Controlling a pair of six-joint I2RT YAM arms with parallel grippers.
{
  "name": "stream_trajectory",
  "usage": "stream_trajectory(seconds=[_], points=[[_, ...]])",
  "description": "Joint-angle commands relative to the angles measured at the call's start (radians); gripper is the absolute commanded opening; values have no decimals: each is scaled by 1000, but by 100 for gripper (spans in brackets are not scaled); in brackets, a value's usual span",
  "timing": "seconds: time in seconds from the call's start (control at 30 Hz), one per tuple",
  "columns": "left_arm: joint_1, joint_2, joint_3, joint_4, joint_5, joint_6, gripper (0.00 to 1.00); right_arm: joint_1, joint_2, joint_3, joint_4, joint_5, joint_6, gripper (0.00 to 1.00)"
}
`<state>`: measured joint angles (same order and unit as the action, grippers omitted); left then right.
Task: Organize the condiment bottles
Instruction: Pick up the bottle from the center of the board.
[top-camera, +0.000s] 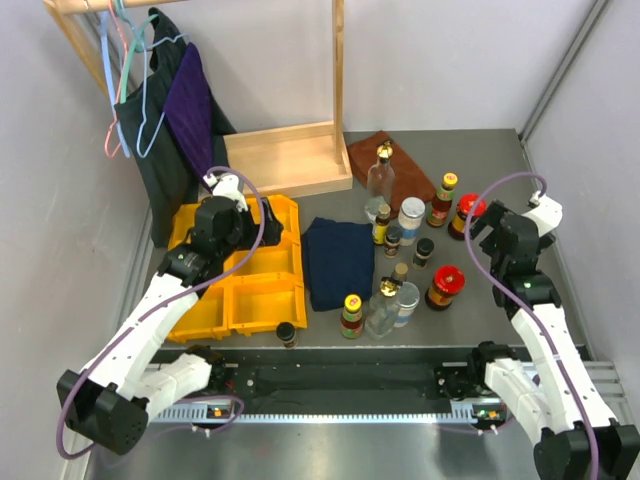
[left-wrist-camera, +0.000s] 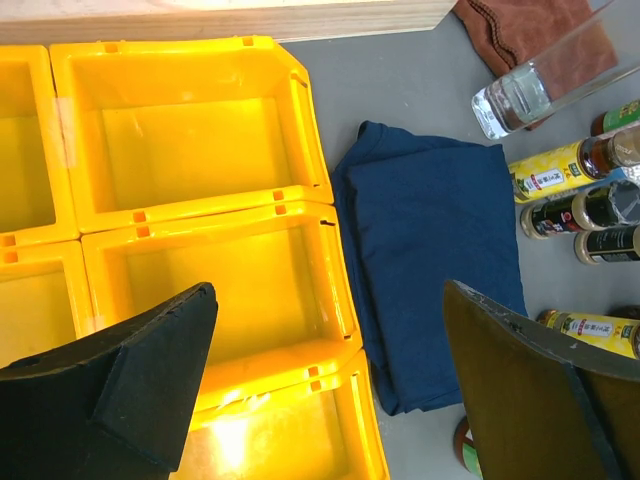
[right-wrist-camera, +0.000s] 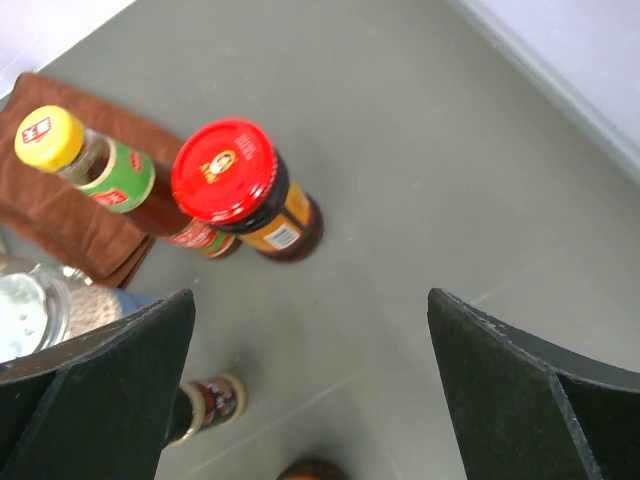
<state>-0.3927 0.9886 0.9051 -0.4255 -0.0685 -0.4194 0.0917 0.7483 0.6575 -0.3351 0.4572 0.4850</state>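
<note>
Now left gripper (left-wrist-camera: 328, 298) (jaws apart) overhangs bins (left-wrist-camera: 300, 120), right gripper (right-wrist-camera: 310, 300) likewise near red-lidded jar (right-wrist-camera: 225, 172).

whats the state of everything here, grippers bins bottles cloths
left gripper: open, empty, over the yellow bins
right gripper: open, empty, above the red-lidded jar
yellow bins: empty
condiment bottles: upright, capped, on the table, none binned
blue cloth: folded, lying flat
brown cloth: folded

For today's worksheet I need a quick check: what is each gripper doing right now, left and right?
Left gripper: open, holding nothing, above the yellow bins.
Right gripper: open, holding nothing, near the red-lidded jar.
</note>
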Motion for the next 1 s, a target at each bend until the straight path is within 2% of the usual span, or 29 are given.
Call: stream_trajectory(seconds=[0.0,0.07,0.3,0.53,0.67,0.83,0.97], points=[[-3,-22,-6,57,1,18,99,9,23,88,-58,-84,35,99],[-2,-37,-3,62,38,54,99,9,22,99,-74,-113,29,99],[-3,-80,-29,137,294,149,99,9,10,149,-131,-242,-11,99],[-9,-116,-69,293,744,165,99,9,-18,215,-165,-330,-45,99],[-50,-119,-69,372,873,165,99,8,-21,232,-179,-360,-48,99],[-161,-102,-43,412,898,145,99,9,-24,252,-206,-376,-54,99],[-291,-103,-58,459,781,137,98,8,-26,264,-219,-400,-57,99]])
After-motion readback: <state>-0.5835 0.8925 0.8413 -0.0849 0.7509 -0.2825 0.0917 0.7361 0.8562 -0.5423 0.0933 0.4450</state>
